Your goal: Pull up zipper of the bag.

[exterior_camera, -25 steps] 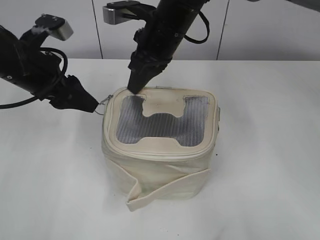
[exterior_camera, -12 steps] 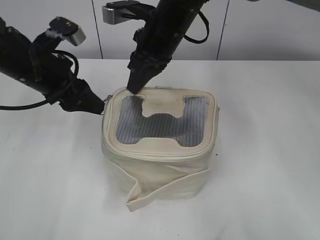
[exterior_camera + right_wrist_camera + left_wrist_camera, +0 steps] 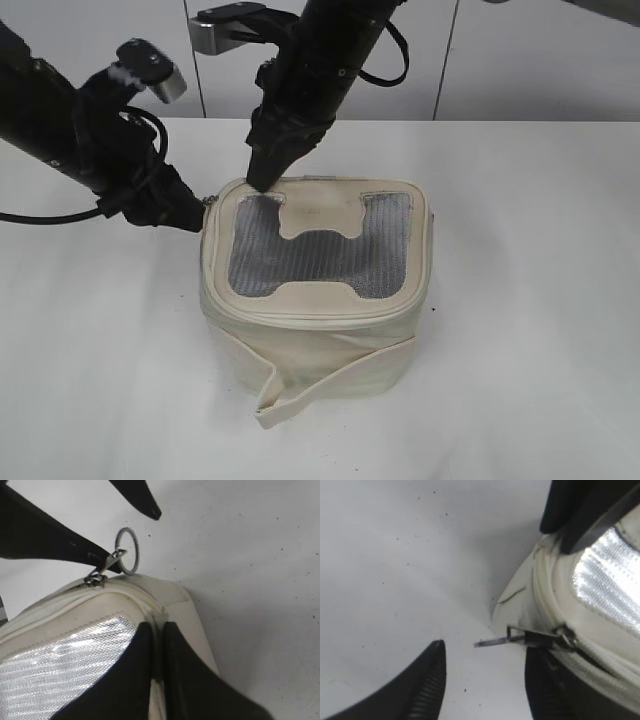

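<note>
Exterior view: cream bag (image 3: pixel 315 300) mid-table, soft-walled and probably light, so likely to slide or buckle under a sideways tug unless pinned; right gripper (image 3: pixel 262 177) gripping the lid's rear-left corner, at about 11 o'clock of the mesh panel, fingers together; left gripper (image 3: pixel 188 216) at the bag's 9 to 10 o'clock edge, right beside the zipper (image 3: pixel 318 306) rim, state not readable from here. Left wrist view: jaws spread apart, nothing between the pads; slider (image 3: pixel 555 639) on the track with its ring pull (image 3: pixel 492 642) seen edge-on, sticking out toward 9 o'clock into the gap between the fingers; thin, hard, slippery metal, best pinched flat across the ring, close to the slider. Right wrist view: fingertips (image 3: pixel 150 645) pinched shut together on the lid seam at 6 o'clock, gripping a fold of the soft fabric between them; ring pull at 11 o'clock, beside one of the left gripper's fingers, touching or not unclear.
</note>
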Robot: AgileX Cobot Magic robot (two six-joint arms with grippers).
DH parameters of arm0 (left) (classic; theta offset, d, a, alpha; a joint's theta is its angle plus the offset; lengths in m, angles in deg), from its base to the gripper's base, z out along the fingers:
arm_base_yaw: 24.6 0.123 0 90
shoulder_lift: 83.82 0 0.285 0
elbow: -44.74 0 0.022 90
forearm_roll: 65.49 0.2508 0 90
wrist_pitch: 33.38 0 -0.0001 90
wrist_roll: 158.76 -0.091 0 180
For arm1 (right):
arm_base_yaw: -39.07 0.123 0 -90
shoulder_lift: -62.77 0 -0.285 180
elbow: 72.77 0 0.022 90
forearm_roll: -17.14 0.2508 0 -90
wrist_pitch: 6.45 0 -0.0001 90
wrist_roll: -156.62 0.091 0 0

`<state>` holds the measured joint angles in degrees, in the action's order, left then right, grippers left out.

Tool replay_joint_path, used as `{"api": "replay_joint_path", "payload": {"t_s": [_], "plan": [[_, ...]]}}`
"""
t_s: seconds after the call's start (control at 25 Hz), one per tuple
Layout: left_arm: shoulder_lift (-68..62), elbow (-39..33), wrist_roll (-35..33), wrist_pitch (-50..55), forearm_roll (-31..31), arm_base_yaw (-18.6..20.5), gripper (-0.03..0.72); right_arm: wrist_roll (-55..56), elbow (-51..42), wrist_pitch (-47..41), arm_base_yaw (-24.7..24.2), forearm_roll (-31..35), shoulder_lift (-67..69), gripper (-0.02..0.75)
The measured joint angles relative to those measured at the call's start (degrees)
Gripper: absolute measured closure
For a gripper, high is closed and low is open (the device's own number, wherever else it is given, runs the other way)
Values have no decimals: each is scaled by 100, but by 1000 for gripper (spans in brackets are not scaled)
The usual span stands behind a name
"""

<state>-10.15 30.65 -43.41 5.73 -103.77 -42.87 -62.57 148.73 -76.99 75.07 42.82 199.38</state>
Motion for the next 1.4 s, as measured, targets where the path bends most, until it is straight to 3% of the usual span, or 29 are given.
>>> {"api": "replay_joint_path", "payload": {"t_s": [0.12, 0.28, 0.36, 0.52, 0.72, 1.12, 1.4], "plan": [[-196, 4, 0, -6, 64, -78, 398, 13, 0, 0, 2, -18, -4, 699], [-230, 4, 0, 62, 168, -152, 636, 19, 0, 0, 2, -24, -4, 699], [-192, 4, 0, 184, 261, -152, 689, 19, 0, 0, 6, -36, -4, 699], [-58, 6, 102, 501, 389, -152, 691, 56, 0, 0, 6, -60, -4, 699], [17, 6, 708, 1021, 719, -152, 691, 86, 0, 0, 6, -84, -4, 699], [45, 22, 1710, 1995, 801, -164, 691, 319, 0, 0, -27, -164, -11, 700], [55, 40, 2155, 2545, 804, -513, 691, 359, 0, 0, -125, -134, -11, 700]]}}
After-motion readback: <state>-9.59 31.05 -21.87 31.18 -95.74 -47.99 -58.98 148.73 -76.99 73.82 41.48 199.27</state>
